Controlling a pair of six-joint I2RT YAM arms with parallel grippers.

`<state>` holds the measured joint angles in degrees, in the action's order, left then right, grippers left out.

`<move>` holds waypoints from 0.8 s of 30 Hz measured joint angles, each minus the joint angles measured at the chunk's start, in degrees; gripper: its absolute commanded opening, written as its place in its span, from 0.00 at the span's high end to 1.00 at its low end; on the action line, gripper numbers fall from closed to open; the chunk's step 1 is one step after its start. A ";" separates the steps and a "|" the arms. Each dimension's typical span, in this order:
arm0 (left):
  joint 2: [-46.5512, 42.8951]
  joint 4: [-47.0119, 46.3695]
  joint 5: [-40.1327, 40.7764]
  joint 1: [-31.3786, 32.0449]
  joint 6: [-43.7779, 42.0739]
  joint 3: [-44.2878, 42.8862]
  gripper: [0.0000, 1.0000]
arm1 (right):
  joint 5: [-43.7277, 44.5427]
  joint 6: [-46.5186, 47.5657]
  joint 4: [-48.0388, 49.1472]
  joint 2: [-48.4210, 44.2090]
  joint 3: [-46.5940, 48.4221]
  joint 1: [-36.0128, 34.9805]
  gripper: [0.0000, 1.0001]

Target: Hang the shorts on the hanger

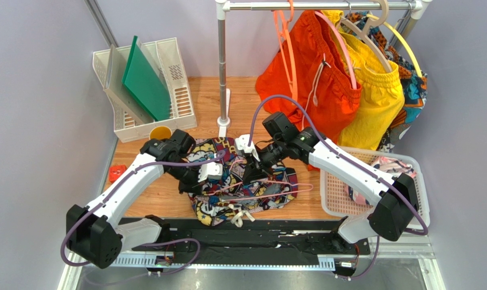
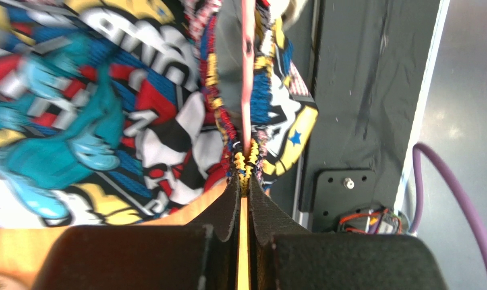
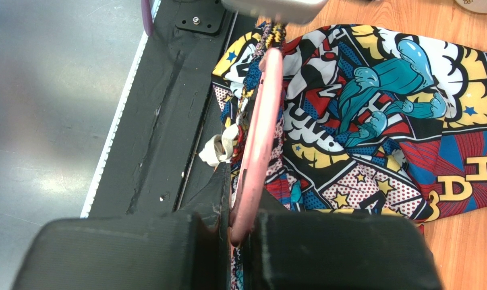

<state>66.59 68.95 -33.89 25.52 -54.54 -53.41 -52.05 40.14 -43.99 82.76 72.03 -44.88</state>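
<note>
Crowding the near middle of the wooden table (image 1: 206,96), the shorts (image 1: 212,208) lie rumpled, their lower edge spilling onto the black strip (image 1: 258,238) along the table's front. Bare wood shows behind them up to the rack pole (image 1: 223,72). A white basket (image 1: 339,196) hems them in on the right, and a white file tray (image 1: 179,112) stands at the back left.

The left gripper (image 2: 244,181) has its fingers pressed together on the shorts' braided edge, and the hanger (image 3: 259,139) runs straight away from its tips. The right gripper (image 3: 242,208) pinches the hanger's pale pink bar, which lies over the printed cloth beside the white drawstring (image 3: 218,148).

From above, both grippers cover the spots they grip, and most of the hanger's outline is lost against the print. Its hook cannot be made out. Whether the bar passes inside the waistband or only rests on it cannot be told.
</note>
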 measured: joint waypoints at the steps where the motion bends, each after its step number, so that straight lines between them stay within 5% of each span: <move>1: -0.11 -0.04 -0.37 0.00 0.31 -0.79 1.00 | -0.02 0.00 0.02 0.02 0.00 0.00 1.00; 6: -1.49 -0.98 -2.62 1.77 2.43 -4.83 1.00 | -0.55 -0.59 0.90 1.16 0.00 -0.11 1.00; 12: -1.66 -1.53 -2.08 2.51 4.28 -4.94 0.44 | -0.81 -2.12 1.90 1.62 0.55 -0.13 1.00; 18: -3.72 -1.57 -2.10 -0.68 4.20 -2.69 0.18 | -1.77 -3.30 3.17 1.46 0.72 -0.13 1.00; 22: -4.22 -1.75 -3.39 -0.70 4.24 -0.76 0.18 | -2.14 -3.67 3.91 1.36 0.72 -0.13 1.00; 24: -3.63 -2.56 -4.22 -0.68 4.52 -0.61 0.30 | -2.12 -3.96 4.48 1.36 0.72 -0.13 1.00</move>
<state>62.96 66.39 -38.11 24.84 -50.02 -54.02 -54.17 36.18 -39.51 84.12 72.75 -45.01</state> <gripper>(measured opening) 0.823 0.016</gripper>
